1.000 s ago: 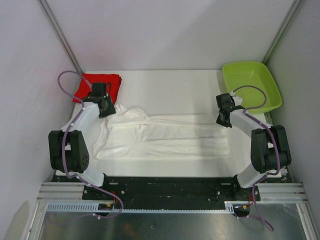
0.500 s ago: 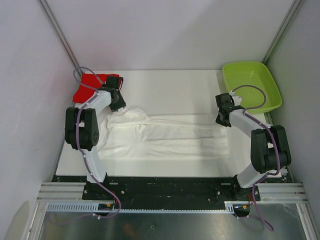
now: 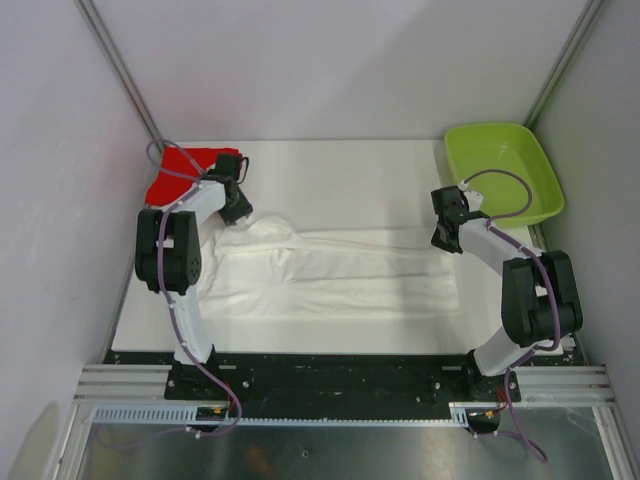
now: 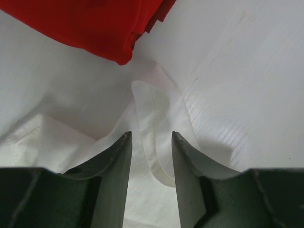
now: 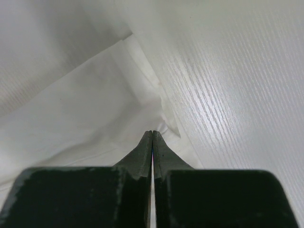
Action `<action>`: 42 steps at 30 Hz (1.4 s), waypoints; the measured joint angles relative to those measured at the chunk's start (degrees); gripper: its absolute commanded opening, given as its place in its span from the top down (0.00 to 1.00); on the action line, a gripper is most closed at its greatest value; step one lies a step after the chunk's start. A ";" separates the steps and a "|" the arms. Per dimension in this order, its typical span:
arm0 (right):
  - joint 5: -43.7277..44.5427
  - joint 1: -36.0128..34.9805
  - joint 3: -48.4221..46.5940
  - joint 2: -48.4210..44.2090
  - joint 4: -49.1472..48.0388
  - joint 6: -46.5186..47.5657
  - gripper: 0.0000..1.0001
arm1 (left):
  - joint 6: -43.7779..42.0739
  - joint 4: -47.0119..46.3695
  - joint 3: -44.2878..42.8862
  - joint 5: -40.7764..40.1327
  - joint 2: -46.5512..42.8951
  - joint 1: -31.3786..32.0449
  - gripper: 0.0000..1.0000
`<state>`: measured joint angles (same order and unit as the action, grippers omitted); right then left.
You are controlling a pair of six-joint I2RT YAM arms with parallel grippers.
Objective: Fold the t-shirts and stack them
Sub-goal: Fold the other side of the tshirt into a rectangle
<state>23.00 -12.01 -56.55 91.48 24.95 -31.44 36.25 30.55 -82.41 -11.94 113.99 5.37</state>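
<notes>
— Left gripper (image 4: 151, 138)?
— Partly open, straddling a raised fold of the white t-shirt (image 3: 330, 275), just beside the folded red t-shirt (image 3: 178, 172) at the table's (image 3: 340, 165) far left corner.
— Right gripper (image 5: 152, 134)?
— Pressed together, tips at the white t-shirt's right edge; cloth pinched or not, cannot tell.
— White t-shirt itself?
— Laid across the middle, partly folded lengthwise.

Bright, diffuse light, faint soft shadows, mild sheen on the table (image 5: 223, 114).
</notes>
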 measured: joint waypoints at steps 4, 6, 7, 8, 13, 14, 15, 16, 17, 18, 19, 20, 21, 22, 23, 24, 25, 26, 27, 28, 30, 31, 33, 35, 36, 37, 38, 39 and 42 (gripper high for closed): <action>-0.02 0.00 0.00 0.00 0.00 0.09 1.00 | 0.87 -0.02 -0.50 0.11 1.33 0.00 0.56; -0.02 0.02 0.00 0.00 0.00 0.13 1.00 | 1.33 0.00 -0.55 0.11 1.88 0.00 0.56; -0.02 0.02 0.00 -0.02 0.00 0.15 1.00 | 1.40 0.02 -0.55 0.11 2.08 0.00 0.56; -0.04 0.02 0.00 0.00 0.00 0.15 1.00 | 1.46 0.00 -0.55 0.11 2.19 0.00 0.57; -0.22 0.33 0.00 -0.02 0.00 0.17 1.00 | 1.88 0.02 -0.87 0.20 2.38 0.00 0.63; -0.24 0.39 0.00 -0.02 0.00 0.17 1.00 | 1.90 0.00 -1.03 0.22 2.38 0.00 0.65; -0.31 0.44 0.00 0.00 0.00 0.20 1.00 | 1.90 0.02 -1.25 0.31 2.38 0.00 0.68; -0.39 0.50 0.00 -0.02 0.00 0.20 1.00 | 1.88 0.02 -1.53 0.35 2.38 0.00 0.71; -0.42 0.52 0.00 -0.02 -0.02 0.20 1.00 | 1.88 0.00 -1.75 0.39 2.38 0.00 0.74; -0.42 0.59 0.00 -0.02 0.00 0.20 1.00 | 1.88 0.02 -2.03 0.50 2.40 0.00 0.77; -0.44 0.61 0.00 -0.02 -0.02 0.22 1.00 | 1.86 0.00 -2.36 0.59 2.40 0.00 0.80; -0.44 0.63 0.00 -0.02 -0.02 0.22 1.00 | 1.84 -0.04 -2.67 0.61 2.43 0.00 0.82; -0.44 0.66 0.00 -0.02 -0.02 0.22 1.00 | 1.86 -0.02 -2.93 0.66 2.43 0.00 0.85; -0.44 0.68 0.00 -0.02 -0.02 0.26 1.00 | 1.75 -0.02 -3.32 0.72 2.49 0.00 0.88; -0.46 0.70 0.00 -0.02 -0.02 0.28 1.00 | 1.79 -0.04 -3.54 0.76 2.54 0.00 0.90; -0.48 0.74 0.00 -0.02 -0.02 0.37 1.00 | 1.79 -0.07 -3.67 0.81 2.58 0.00 0.92; -0.52 0.76 0.00 -0.02 -0.02 0.39 1.00 | 1.75 -0.04 -3.78 0.83 2.60 0.00 0.94; -0.59 0.83 0.00 -0.02 -0.02 0.42 1.00 | 1.73 -0.04 -3.85 0.85 2.62 0.00 0.95; -0.63 0.90 0.00 -0.02 -0.02 0.42 1.00 | 1.70 -0.04 -3.85 0.90 2.64 0.00 0.96; -0.63 0.94 0.00 -0.02 -0.02 0.42 1.00 | 1.70 -0.02 -3.85 0.94 2.64 0.00 0.94; -0.70 0.98 0.00 -0.02 -0.04 0.42 1.00 | 1.70 -0.02 -3.85 1.01 2.64 0.00 0.83; -0.81 0.98 0.00 -0.02 -0.04 0.42 1.00 | 1.57 -0.02 -3.85 0.98 2.64 0.00 0.78; -0.90 0.98 0.00 -0.02 -0.04 0.42 1.00 | 1.33 -0.02 -3.85 0.94 2.64 0.00 0.69; -0.94 1.01 0.00 -0.02 -0.04 0.42 1.00 | 1.31 -0.13 -3.63 0.68 2.64 -0.02 0.64; -0.96 1.01 0.00 -0.02 -0.04 0.42 1.00 | 1.31 -0.04 -3.50 0.55 2.64 -0.02 0.63; -0.98 1.01 0.00 -0.02 -0.04 0.42 1.00 | 1.20 -0.04 -3.37 0.52 2.64 -0.02 0.62; -1.01 1.01 0.00 -0.02 -0.04 0.42 1.00 | 1.25 -0.07 -3.15 0.50 2.64 -0.04 0.61; -1.01 1.03 0.00 -0.02 -0.04 0.42 1.00 | 1.25 -0.04 -2.97 0.48 2.64 -0.13 0.61; -1.03 1.09 0.00 -0.02 -0.07 0.42 1.00 | 1.29 -0.02 -2.25 0.50 2.64 -0.31 0.60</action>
<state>21.98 -10.92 -56.55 91.46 24.88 -31.03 37.54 30.52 -84.66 -11.44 116.64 5.06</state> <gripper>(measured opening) 0.009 0.392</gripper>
